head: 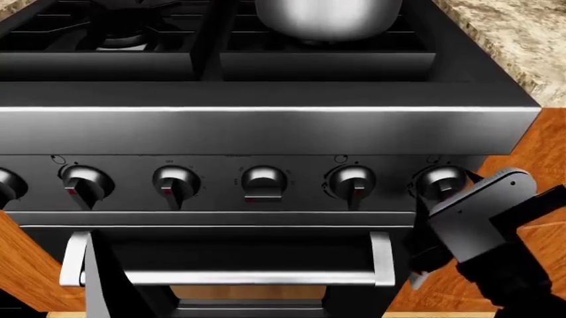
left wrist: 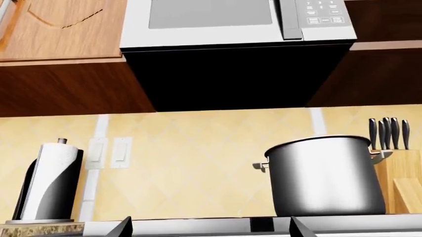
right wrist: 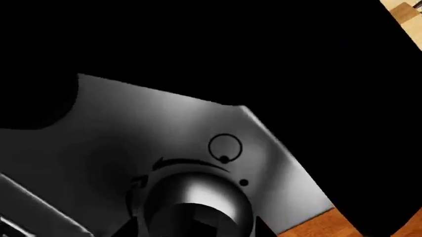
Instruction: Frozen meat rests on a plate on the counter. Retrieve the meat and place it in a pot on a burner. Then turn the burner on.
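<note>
The steel pot (left wrist: pixel 324 177) stands on the black stove, and its base shows at the top of the head view (head: pixel 325 16). Its inside is hidden. The meat and the plate are out of view. My left gripper (left wrist: pixel 211 228) is open and empty, level with the stove's edge and facing the pot from a distance. My right gripper (head: pixel 435 191) is at the rightmost burner knob (head: pixel 442 180) on the stove's front panel. In the right wrist view its fingers flank that knob (right wrist: pixel 196 200) and close on its sides.
Several other knobs (head: pixel 262 181) line the steel front panel above the oven door handle (head: pixel 230 277). The granite counter (head: pixel 513 33) lies to the right of the stove. A paper towel roll (left wrist: pixel 49 181), a knife block (left wrist: pixel 397 173) and a microwave (left wrist: pixel 231 22) stand beyond.
</note>
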{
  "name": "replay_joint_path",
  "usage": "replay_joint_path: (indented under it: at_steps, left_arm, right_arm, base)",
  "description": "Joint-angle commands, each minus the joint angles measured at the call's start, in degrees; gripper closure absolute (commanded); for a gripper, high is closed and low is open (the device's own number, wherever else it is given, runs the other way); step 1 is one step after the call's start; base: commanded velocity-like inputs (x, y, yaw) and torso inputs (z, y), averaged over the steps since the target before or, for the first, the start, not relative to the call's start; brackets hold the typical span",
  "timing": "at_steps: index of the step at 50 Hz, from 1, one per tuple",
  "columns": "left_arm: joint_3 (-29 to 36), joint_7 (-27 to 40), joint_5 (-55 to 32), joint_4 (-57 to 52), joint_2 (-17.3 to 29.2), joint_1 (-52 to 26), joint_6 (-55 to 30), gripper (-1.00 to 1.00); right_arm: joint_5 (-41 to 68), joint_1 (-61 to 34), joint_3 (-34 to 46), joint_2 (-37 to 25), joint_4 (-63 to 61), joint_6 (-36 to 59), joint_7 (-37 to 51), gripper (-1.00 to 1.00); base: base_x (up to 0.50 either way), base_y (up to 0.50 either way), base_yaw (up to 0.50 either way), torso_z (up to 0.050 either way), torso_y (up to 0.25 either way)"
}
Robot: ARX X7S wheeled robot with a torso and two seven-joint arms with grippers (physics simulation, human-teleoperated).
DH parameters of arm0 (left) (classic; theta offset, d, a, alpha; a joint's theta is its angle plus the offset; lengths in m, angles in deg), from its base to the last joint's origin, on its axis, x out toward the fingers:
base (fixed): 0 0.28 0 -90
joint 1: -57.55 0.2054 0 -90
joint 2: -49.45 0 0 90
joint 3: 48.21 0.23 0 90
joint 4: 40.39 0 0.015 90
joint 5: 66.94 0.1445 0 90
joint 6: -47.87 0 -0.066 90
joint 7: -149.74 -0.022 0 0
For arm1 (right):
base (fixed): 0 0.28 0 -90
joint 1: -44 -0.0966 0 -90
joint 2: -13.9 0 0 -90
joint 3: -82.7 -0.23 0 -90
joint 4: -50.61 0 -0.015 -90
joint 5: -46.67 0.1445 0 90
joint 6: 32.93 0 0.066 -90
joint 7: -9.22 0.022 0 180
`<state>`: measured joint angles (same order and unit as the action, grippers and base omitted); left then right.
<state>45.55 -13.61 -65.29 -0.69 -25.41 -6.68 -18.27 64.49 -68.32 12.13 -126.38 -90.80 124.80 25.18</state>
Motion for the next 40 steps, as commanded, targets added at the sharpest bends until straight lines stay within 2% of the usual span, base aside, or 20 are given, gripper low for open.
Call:
replay_joint_path:
  at_steps: [1,14,28,29,35,40]
  left_arm:
    - [0.2,0.4,0.1,0.1,0.3,-0.1,0.0,-1.0]
    - [0.4,0.7,0.2,0.1,0.6,-0.1,0.0,-1.0]
    - [0.6,1.2,0.4,-0.1,1.0,0.0,-0.1,-1.0]
    - [0.6,1.2,0.4,-0.1,1.0,0.0,0.0,-1.0]
    - [0.7,1.4,0.4,-0.1,1.1,0.0,0.0,-1.0]
    - [0.8,1.5,0.4,-0.1,1.3,-0.1,-0.1,-1.0]
  right_arm:
    - [5.9,-11.2,9.3,-4.5,-8.5,9.4,-1.1,1.0]
    - [26.2,-27.7,22.2,-9.8,-8.4,10.8,13.7,1.0]
    - [31.2,-29.1,23.3,-12.2,-7.7,8.7,19.0,1.0]
    - [31.5,-29.2,23.3,-12.1,-7.7,8.8,19.3,-1.0]
    - [33.6,-28.4,22.3,-13.3,-8.0,7.2,21.5,-1.0]
    - [36.1,-27.6,20.7,-16.5,-8.4,2.2,24.8,-1.0]
  base:
    - [-0.01,0.0,0.0,0.0,0.0]
    - [0.0,0.0,0.0,0.002,0.002]
    - [-0.01,0.0,0.0,0.001,0.005]
    - [-0.02,0.0,0.0,0.0,0.0]
    - [0.0,0.0,0.0,0.0,0.0]
    - [0.0,0.0,0.0,0.0,0.0]
